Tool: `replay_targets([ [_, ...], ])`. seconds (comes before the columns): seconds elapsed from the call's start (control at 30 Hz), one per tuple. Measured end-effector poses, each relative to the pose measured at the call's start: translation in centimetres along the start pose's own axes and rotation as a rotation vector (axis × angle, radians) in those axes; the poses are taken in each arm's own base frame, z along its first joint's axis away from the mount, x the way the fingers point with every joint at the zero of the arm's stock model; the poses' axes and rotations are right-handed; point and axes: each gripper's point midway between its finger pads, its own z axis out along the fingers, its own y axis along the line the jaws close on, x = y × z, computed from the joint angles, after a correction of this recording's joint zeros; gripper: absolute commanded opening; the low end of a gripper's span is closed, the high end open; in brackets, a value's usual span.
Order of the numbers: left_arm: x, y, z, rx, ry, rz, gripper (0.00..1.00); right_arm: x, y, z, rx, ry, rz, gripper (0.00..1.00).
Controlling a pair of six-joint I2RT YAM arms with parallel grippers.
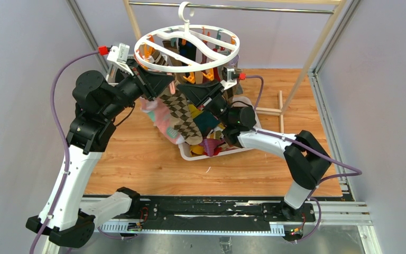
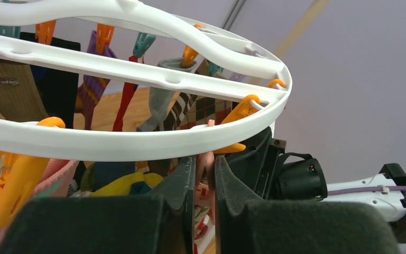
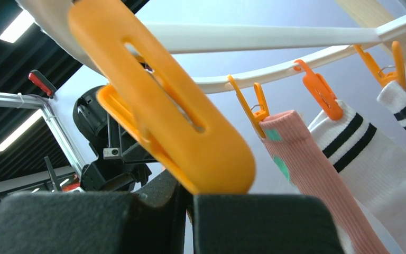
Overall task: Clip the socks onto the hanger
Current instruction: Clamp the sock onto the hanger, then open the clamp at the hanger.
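The white round hanger (image 1: 180, 67) hangs by its hook from a rail, with several socks clipped under it. My left gripper (image 1: 164, 87) is just under its front rim (image 2: 111, 145); its jaws (image 2: 205, 159) are shut on a pink clip. A brown argyle sock (image 1: 182, 116) hangs below both grippers. My right gripper (image 1: 188, 91) faces it from the right. In the right wrist view its jaws (image 3: 189, 190) are shut behind a large orange clip (image 3: 180, 121) under the hanger (image 3: 275, 37).
A white slotted basket (image 1: 190, 155) with several loose socks (image 1: 209, 124) stands on the wooden floor below the hanger. A pink dotted sock (image 3: 296, 153) and white striped socks (image 3: 370, 153) hang clipped. The metal rail (image 1: 243, 8) and wooden pole (image 1: 306, 58) stand behind.
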Motion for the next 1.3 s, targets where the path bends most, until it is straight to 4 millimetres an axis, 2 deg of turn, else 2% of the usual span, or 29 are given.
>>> replay_targets([
  [0.3, 0.0, 0.0, 0.0, 0.001, 0.0, 0.0, 0.01, -0.8, 0.2, 0.2, 0.003, -0.034, -0.006, 0.0],
  [0.33, 0.0, 0.0, 0.0, 0.001, 0.0, 0.0, 0.06, -0.8, 0.2, 0.2, 0.003, -0.034, -0.006, 0.0],
  [0.43, 0.0, 0.0, 0.0, 0.0, -0.001, 0.0, 0.29, -0.8, 0.2, 0.2, 0.003, -0.034, -0.006, 0.0],
  [0.57, -0.1, 0.0, 0.0, 0.0, -0.002, -0.001, 0.46, -0.8, 0.3, 0.2, 0.003, -0.034, -0.006, 0.0],
  [0.73, -0.2, 0.1, -0.1, -0.006, -0.009, -0.001, 0.54, -0.8, 0.3, 0.3, 0.001, -0.035, -0.007, 0.01],
  [0.87, -0.5, -0.1, -0.3, -0.005, -0.018, 0.003, 0.59, -0.8, 0.4, 0.3, -0.001, -0.035, -0.01, 0.25],
  [0.97, -0.7, -0.2, -0.7, -0.009, -0.03, 0.006, 0.59, -0.8, 0.4, 0.3, -0.002, -0.035, -0.023, 0.55],
  [1.03, -0.9, -0.1, -0.8, -0.015, -0.038, 0.009, 0.59, -0.8, 0.3, 0.3, -0.001, -0.037, -0.037, 0.66],
  [1.13, -1.0, -0.2, -1.1, -0.019, -0.044, 0.016, 0.59, -0.6, -0.1, -0.5, 0.024, -0.03, -0.065, 0.7],
  [1.3, -0.7, 0.0, -1.4, -0.025, -0.039, 0.026, 0.57, -0.6, -1.1, -3.2, 0.145, -0.008, -0.155, 0.73],
])
